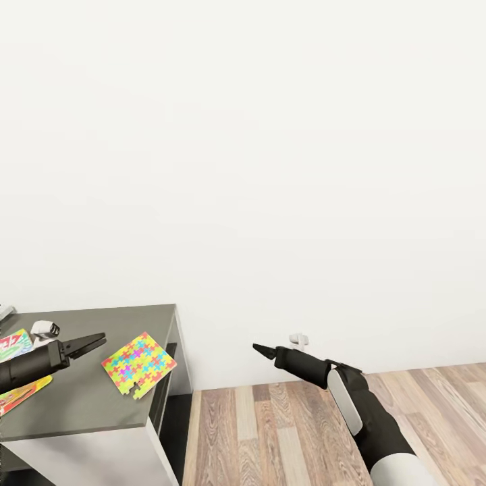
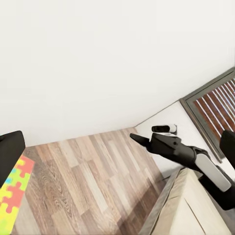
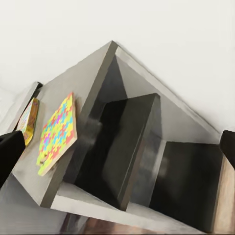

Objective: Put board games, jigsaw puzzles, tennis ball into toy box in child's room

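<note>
Facing: a white wall [image 1: 270, 169], with plank floor [image 1: 283, 425] below it on the right.
Tabletop [image 1: 88, 398]: dark grey, at lower left in the head view, its end panel standing on the floor.
Puzzle [image 1: 139, 363]: one multicoloured mat lying flat near the tabletop's right edge, slightly turned; also seen from the right wrist [image 3: 58, 133].
Other toy: a printed, yellow-edged box at the far left of the tabletop, cut off by the frame.
Left pincer [image 1: 91, 343]: over the tabletop, just left of the puzzle, not touching it; tips wide apart, holding nothing.
Right pincer [image 1: 263, 350]: over the floor, well apart from the tabletop; tips wide apart, holding nothing.
</note>
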Motion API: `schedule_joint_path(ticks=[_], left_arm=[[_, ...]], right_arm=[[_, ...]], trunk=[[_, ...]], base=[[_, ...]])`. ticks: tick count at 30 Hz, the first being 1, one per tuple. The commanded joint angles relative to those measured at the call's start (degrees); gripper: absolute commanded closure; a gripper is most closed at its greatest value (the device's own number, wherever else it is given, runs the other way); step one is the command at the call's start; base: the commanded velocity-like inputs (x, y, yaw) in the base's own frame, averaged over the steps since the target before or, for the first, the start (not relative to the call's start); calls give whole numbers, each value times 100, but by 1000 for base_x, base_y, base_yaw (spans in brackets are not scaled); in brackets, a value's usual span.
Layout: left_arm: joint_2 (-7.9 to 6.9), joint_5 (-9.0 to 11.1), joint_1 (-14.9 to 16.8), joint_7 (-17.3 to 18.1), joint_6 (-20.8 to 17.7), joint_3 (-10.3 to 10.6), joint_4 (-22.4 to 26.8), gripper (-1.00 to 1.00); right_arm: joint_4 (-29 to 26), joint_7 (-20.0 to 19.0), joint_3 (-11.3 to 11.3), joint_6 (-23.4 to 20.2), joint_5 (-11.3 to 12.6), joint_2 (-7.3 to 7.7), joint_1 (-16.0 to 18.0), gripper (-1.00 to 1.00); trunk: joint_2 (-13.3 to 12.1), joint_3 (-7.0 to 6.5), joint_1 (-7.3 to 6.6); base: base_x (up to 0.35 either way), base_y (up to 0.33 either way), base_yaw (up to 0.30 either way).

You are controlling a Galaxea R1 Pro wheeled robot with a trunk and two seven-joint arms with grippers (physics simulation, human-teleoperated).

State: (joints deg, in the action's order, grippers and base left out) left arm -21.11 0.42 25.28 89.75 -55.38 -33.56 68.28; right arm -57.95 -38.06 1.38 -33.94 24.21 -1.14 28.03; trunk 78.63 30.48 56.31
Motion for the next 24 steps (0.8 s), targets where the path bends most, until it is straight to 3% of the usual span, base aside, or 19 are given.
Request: schedule_joint_path(ticks=[1,6,10,13,20,24], left_arm=[[-2,-4,3,25,-61,-1,2,-100],[-4,1,3,25,-61,-1,8,-100],[1,4,-21,25,-61,2,9,-100],[1,5,-49,25,-59,6,11,-100],[11,12,-73,25,-23,16,38,-100],[156,24,-176,25,-34,300,431,-100]], right_arm=[[93,0,-9,-116,42,-28,72,-100],[1061,-42,-45,-579,120,-281,641,-100],[1755,-49,-63,-742,400,-382,996,-100],[1889,-48,-67,-790,529,-366,1065,-100],[1949,-38,-66,-763,577,-391,1092,-100],[1953,-1,-49,-737,564,-415,1092,-100]], trunk=[[4,6,0],[4,6,0],[4,6,0],[4,6,0],[4,6,0],[4,6,0]], base=[[0,63,0],[0,26,0],[0,44,0],[0,171,0],[0,64,0],[0,7,0]])
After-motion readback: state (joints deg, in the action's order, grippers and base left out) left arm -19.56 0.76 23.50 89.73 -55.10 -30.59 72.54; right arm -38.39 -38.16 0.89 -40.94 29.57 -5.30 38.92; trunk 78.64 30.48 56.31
